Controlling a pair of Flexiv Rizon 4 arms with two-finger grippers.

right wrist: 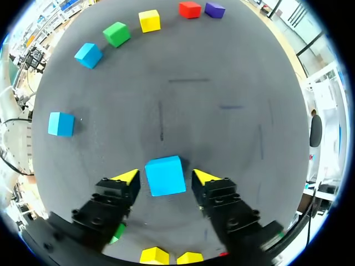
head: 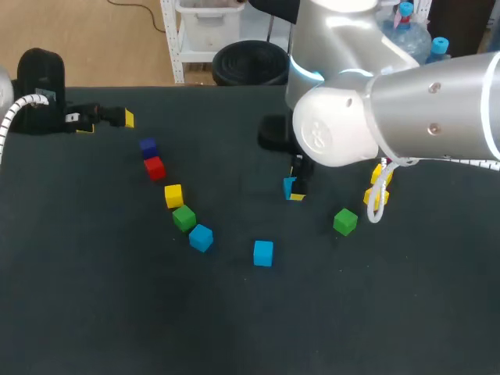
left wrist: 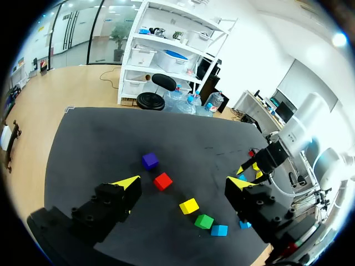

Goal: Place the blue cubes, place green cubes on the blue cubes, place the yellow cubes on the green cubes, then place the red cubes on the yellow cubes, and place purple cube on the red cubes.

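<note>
One blue cube (right wrist: pixel 165 175) sitting on table (head: pixel 78 273) between fingers of right gripper (right wrist: pixel 165 177), standing apart, clear of its sides. Left gripper (left wrist: pixel 183 182) hovering over table, fingers spread wide.

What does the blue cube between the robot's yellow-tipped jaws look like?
The blue cube is bright sky blue, with smooth plain faces and crisp edges. It sits flat on the dark table, between the open jaws of the right gripper. A thin gap shows on each side, so only the table seems to touch it.

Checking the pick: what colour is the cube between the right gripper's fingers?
The cube is blue; right wrist view.
</note>
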